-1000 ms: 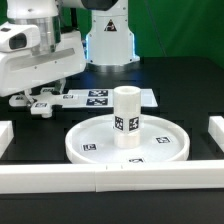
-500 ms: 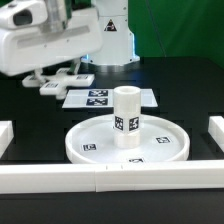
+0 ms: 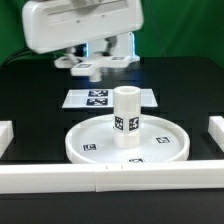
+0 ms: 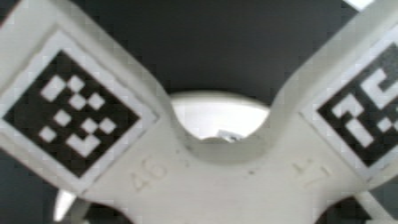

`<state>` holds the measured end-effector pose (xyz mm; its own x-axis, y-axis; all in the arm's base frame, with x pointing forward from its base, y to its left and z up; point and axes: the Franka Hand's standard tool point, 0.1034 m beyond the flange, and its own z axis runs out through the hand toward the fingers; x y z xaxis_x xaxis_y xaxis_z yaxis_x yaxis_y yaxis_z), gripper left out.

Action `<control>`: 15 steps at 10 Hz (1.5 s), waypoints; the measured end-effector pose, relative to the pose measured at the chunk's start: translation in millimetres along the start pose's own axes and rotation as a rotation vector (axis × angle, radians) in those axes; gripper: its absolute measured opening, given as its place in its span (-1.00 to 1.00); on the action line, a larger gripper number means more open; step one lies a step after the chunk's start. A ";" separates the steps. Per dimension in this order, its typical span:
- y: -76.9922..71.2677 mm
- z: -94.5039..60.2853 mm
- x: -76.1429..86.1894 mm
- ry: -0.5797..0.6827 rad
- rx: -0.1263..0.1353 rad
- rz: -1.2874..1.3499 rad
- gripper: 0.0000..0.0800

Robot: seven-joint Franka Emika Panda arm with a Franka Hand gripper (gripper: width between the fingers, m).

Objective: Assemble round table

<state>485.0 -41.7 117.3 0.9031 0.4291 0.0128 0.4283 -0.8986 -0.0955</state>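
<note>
The large rimmed disc (image 3: 78, 143) lies flat on the table in the exterior view. The short cylinder leg (image 3: 125, 112) stands upright on its centre hub. My gripper (image 3: 88, 62) hangs in the air behind the disc, above the back of the table. It is shut on the small flat base piece (image 3: 92, 69), which carries black-and-white tags. In the wrist view the base piece (image 4: 214, 175) fills the frame between my fingers (image 4: 61, 206). Two of its tagged arms spread outward around a round white part.
The marker board (image 3: 106, 98) lies flat behind the disc. Long white border rails run along the front (image 3: 110, 178), the exterior view's left (image 3: 5, 133) and the exterior view's right (image 3: 215, 133). The arm's white base (image 3: 118, 45) stands at the back.
My gripper has risen from near the table at the exterior view's left and moved toward the right, carrying the base piece. The disc and leg have not moved.
</note>
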 end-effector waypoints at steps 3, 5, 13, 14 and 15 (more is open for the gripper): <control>-14.6 -1.3 34.8 0.021 -0.011 0.050 0.12; -13.7 -0.3 33.1 0.019 -0.009 0.050 0.12; -4.1 -8.9 55.2 0.043 -0.027 -0.020 0.12; -4.1 -8.6 55.1 0.042 -0.027 -0.019 0.12; -4.2 -7.6 54.8 0.040 -0.026 -0.021 0.12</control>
<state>532.9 -15.1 126.0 0.8944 0.4440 0.0546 0.4470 -0.8919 -0.0685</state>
